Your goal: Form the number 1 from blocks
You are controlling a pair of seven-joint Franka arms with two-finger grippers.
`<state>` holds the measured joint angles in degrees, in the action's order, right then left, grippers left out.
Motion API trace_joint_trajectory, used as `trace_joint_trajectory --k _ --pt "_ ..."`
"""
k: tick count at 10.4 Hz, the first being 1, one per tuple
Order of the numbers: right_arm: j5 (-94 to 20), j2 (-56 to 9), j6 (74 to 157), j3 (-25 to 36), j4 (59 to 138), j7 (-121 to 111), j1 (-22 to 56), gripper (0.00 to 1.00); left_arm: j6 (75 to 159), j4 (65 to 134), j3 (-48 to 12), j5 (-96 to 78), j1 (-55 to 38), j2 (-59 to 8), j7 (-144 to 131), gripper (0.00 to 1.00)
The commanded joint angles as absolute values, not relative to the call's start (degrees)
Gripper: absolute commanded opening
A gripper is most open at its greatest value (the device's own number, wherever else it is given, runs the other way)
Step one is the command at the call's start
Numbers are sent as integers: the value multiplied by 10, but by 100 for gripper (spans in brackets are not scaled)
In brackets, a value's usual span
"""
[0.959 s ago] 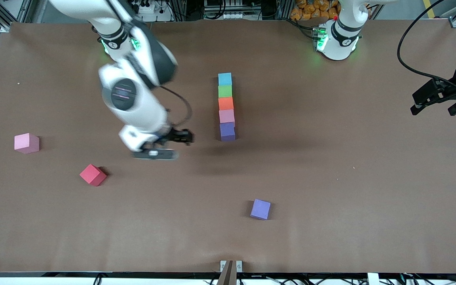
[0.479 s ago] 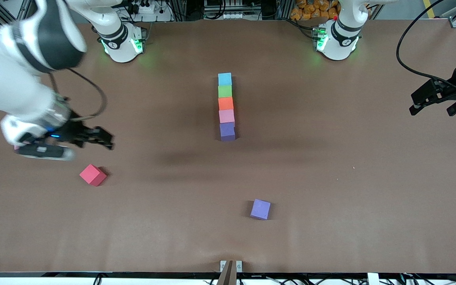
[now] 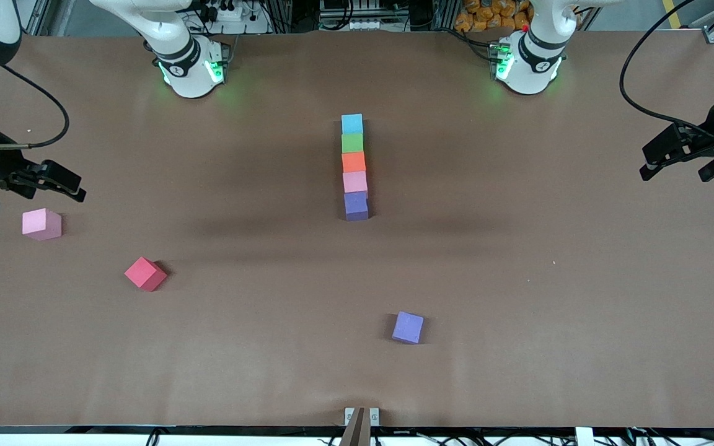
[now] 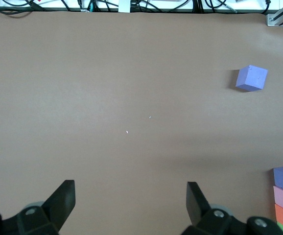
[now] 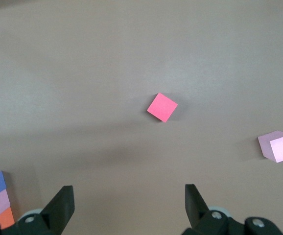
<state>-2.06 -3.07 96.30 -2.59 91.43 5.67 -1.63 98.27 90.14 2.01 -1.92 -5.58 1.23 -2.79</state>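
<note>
Five blocks form a straight touching line mid-table: light blue (image 3: 352, 124), green (image 3: 352, 143), orange (image 3: 353, 162), pink (image 3: 355, 181), and purple (image 3: 356, 205) nearest the front camera. Loose blocks lie apart from it: pink (image 3: 41, 223), red (image 3: 145, 273) and purple (image 3: 408, 327). My right gripper (image 3: 53, 181) hangs open and empty over the table's edge at the right arm's end, close to the loose pink block (image 5: 277, 146); the red block (image 5: 162, 107) also shows from its wrist. My left gripper (image 3: 677, 171) waits open and empty over the left arm's end, with the loose purple block (image 4: 251, 78) in its wrist view.
The brown table (image 3: 518, 279) carries only the blocks. Both arm bases (image 3: 189, 68) stand along its edge farthest from the front camera. A small bracket (image 3: 361, 416) sits at the nearest edge.
My right arm has swung away from beside the line of blocks out to the right arm's end of the table. The left arm and all blocks stayed put.
</note>
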Motion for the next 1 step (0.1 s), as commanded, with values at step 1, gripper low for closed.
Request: trace_joint_trajectory --k 1 --pt "-4 -14 955 -35 927 48 -16 100 980 895 23 -31 -57 11 -35 100"
